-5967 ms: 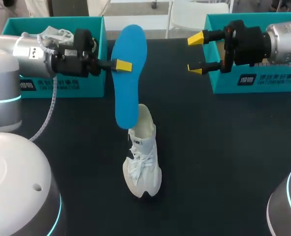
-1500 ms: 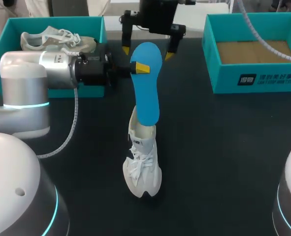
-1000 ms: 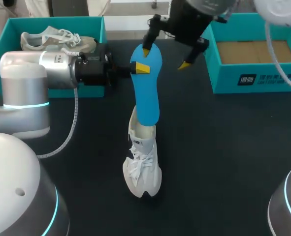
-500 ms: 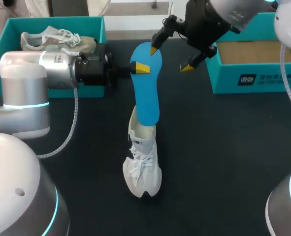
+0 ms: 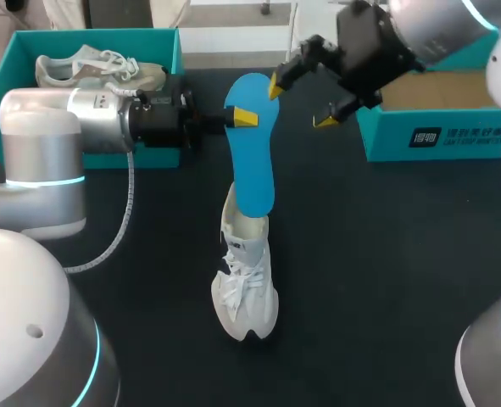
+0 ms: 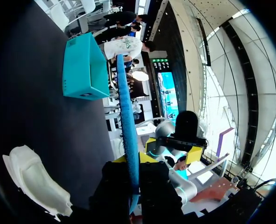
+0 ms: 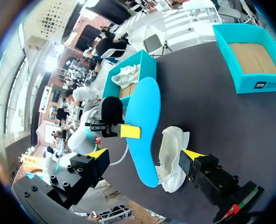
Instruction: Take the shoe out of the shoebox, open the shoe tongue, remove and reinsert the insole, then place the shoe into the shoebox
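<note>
A blue insole (image 5: 252, 148) is held nearly flat in the air, its near end above the heel of the white shoe (image 5: 247, 284) lying mid-table. My left gripper (image 5: 242, 116) is shut on the insole's far part from the left side. In the left wrist view the insole (image 6: 126, 116) shows edge-on between the shut fingers, with the shoe (image 6: 35, 184) beside it. My right gripper (image 5: 302, 103) hangs open just right of the insole's far end, holding nothing. In the right wrist view the insole (image 7: 146, 122) and the shoe (image 7: 173, 156) lie ahead of the spread yellow tips of my right gripper (image 7: 145, 154).
A teal shoebox (image 5: 161, 148) at the back left holds a second white shoe (image 5: 97, 68). Another teal shoebox (image 5: 441, 136) with a brown cardboard floor stands at the back right, close behind my right arm. Dark table surface surrounds the shoe.
My right arm has swung to the right, its open gripper drifting from over the insole's far end to just right of it. The left arm has moved down and to the right with the insole; the shoe has not moved.
</note>
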`<state>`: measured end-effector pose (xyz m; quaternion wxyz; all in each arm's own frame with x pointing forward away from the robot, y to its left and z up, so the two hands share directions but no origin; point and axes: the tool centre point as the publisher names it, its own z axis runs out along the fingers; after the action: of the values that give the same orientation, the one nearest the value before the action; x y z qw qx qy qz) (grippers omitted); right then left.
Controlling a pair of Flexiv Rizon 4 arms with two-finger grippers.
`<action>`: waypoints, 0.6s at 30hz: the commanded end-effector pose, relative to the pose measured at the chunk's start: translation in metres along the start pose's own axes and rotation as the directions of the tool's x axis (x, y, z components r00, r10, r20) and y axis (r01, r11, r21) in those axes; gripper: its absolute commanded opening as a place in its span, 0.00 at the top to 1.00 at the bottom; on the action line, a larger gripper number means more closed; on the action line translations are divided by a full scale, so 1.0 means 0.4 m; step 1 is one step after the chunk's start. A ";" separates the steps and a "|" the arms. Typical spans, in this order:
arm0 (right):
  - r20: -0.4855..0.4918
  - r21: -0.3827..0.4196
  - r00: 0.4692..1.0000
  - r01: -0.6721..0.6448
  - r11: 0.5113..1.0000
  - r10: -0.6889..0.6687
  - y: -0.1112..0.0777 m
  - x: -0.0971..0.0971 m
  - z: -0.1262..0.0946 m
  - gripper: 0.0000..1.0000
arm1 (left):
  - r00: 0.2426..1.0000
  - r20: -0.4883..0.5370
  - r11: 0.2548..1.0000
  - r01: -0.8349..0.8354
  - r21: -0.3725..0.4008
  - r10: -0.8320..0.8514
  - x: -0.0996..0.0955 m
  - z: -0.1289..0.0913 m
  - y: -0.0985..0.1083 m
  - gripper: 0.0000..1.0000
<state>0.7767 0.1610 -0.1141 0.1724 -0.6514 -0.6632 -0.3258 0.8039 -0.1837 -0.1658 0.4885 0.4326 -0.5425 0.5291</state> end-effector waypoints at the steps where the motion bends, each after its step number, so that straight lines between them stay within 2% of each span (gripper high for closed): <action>1: -0.211 -0.007 0.977 0.003 1.000 -0.004 0.000 -0.040 -0.003 0.00 | 1.000 -0.001 1.000 0.000 -0.002 0.000 -0.002 0.000 -0.001 1.00; 4: -0.232 0.017 0.973 0.012 1.000 -0.008 0.005 -0.049 0.004 0.00 | 1.000 -0.001 1.000 0.000 -0.002 0.000 -0.002 0.000 -0.001 1.00; 7: -0.295 0.037 0.955 0.033 0.999 -0.021 0.009 -0.047 0.016 0.00 | 1.000 -0.001 1.000 0.000 -0.002 0.000 -0.002 0.000 -0.001 1.00; 13: -0.330 0.081 0.944 0.064 0.995 -0.034 0.009 -0.036 0.037 0.00 | 1.000 -0.001 1.000 0.000 -0.002 0.000 -0.002 0.000 -0.001 1.00; 18: -0.309 0.093 0.951 0.057 0.994 -0.026 0.008 -0.035 0.041 0.00 | 1.000 -0.001 1.000 0.000 -0.002 0.000 -0.002 0.000 -0.001 1.00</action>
<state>0.7795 0.1563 -0.1329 0.2966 -0.5707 -0.6565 -0.3941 0.8039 -0.1836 -0.1658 0.4884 0.4326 -0.5425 0.5291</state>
